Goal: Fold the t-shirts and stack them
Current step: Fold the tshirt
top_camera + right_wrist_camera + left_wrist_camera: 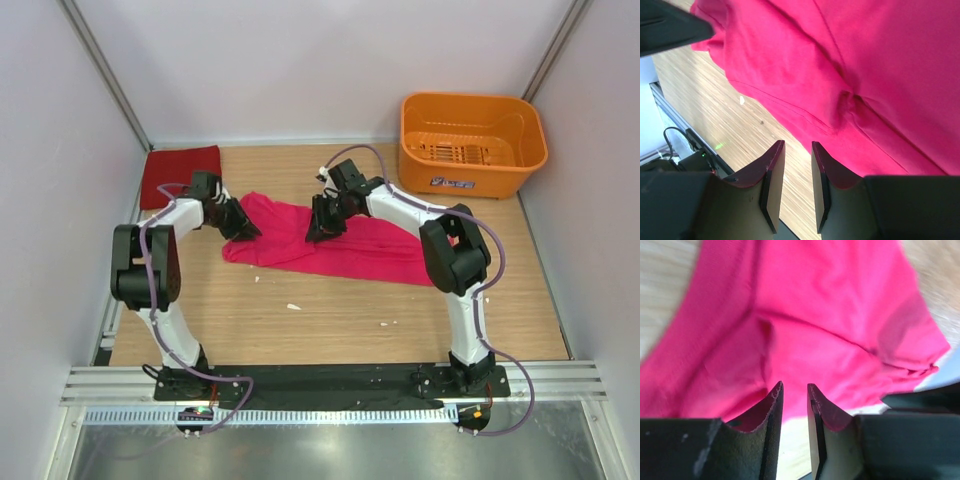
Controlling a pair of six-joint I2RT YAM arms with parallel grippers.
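Observation:
The magenta-pink t-shirt (350, 250) lies spread and wrinkled across the middle of the table. It fills the left wrist view (830, 315) and the right wrist view (865, 65). The crimson t-shirt (180, 175) lies folded flat at the back left corner. My left gripper (243, 228) hovers at the pink shirt's left edge, jaws a little apart and empty (795, 386). My right gripper (322, 232) hovers over the shirt's upper middle, jaws a little apart and empty (797, 144), at the shirt's edge.
An orange plastic basket (470, 145) stands at the back right, empty. White walls close in the table on three sides. Small white specks (293, 306) lie on the bare wood in front of the shirt.

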